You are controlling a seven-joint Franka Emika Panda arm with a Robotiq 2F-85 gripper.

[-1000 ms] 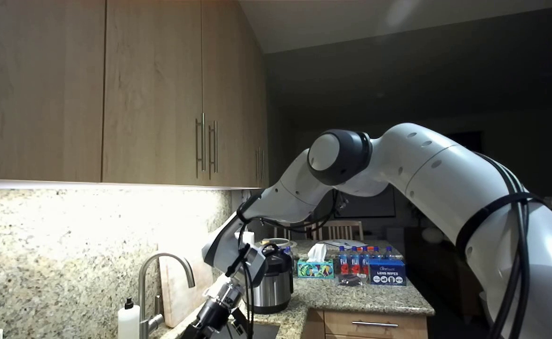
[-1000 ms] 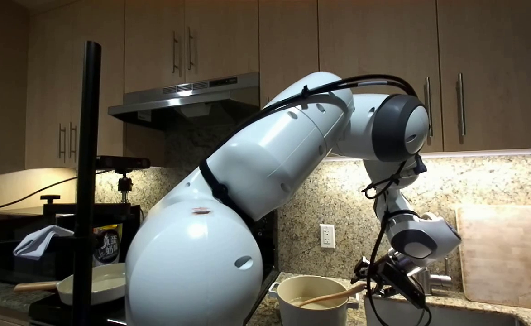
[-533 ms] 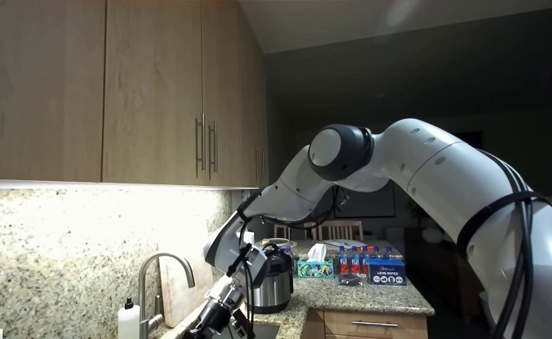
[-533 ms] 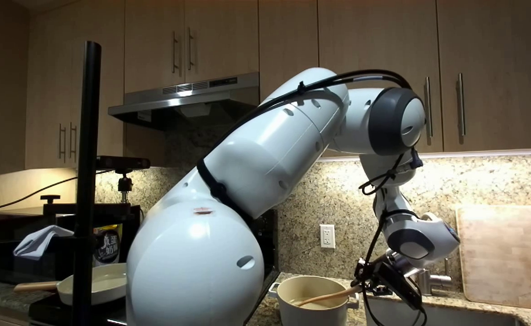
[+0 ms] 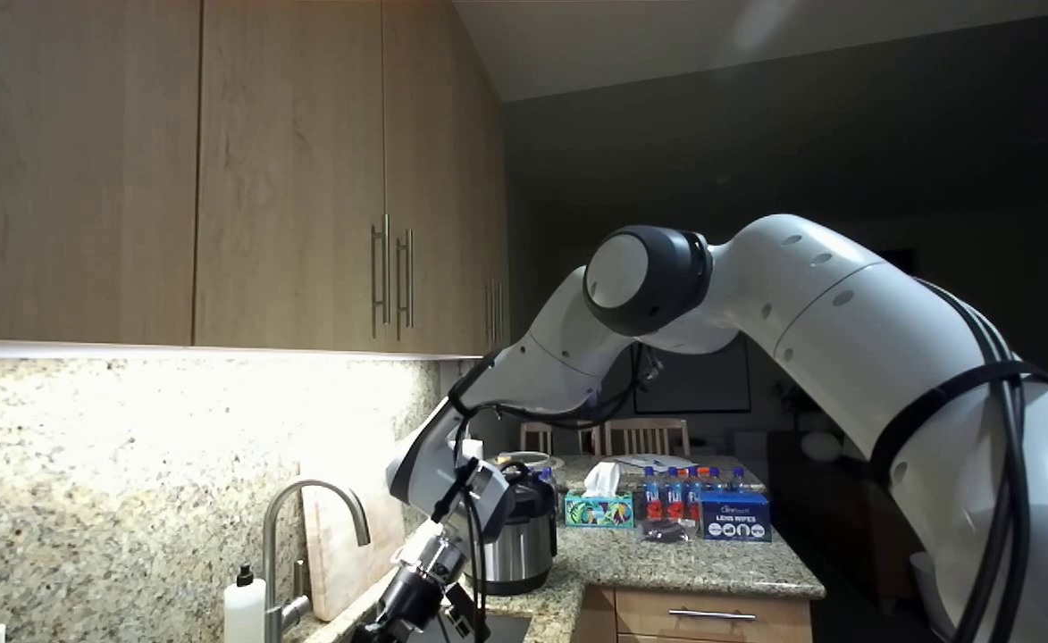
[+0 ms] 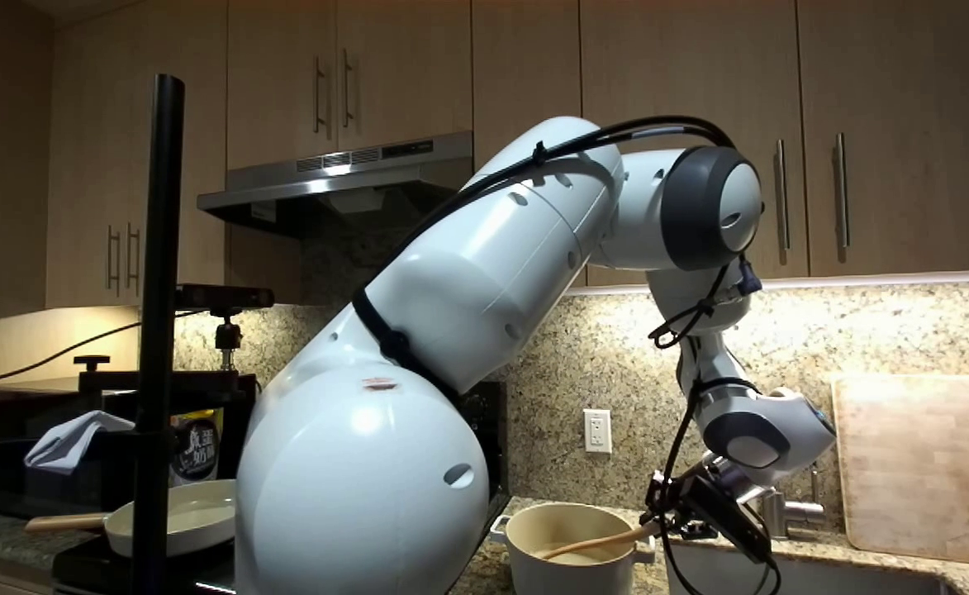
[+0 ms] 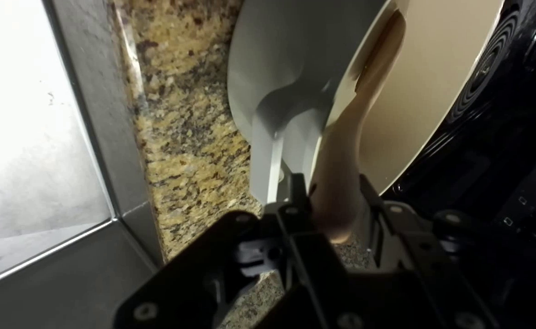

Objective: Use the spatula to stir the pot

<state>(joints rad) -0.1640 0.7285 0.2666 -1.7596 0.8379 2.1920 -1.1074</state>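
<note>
On the far counter [image 5: 684, 563], in an exterior view, I can read LENS WIPES on a blue box [image 5: 735, 518], with a smaller name above that looks like CareTouch. Bottles [image 5: 674, 496] stand beside and behind it, their labels seeming to say FIJI, and a tissue box [image 5: 599, 511] with a colorful print sits near them. Near the pan [image 6: 191, 541], in an exterior view, a bag [image 6: 197, 446] with a yellow top carries white characters I can't make out. From the wrist I see my gripper [image 7: 332, 187] clamped, its jaws drawn in as far as the wooden handle [image 7: 341, 164] lets them, a finger touching either side: I'm holding the spatula [image 7: 362, 100] near the end of its handle. The spatula slants across the rim of the pot [image 6: 571, 574], its lower end inside; whether it touches the bottom I can't tell. A strip of speckled stone [image 7: 190, 114] separates the pot from the sink [image 7: 110, 114].
</note>
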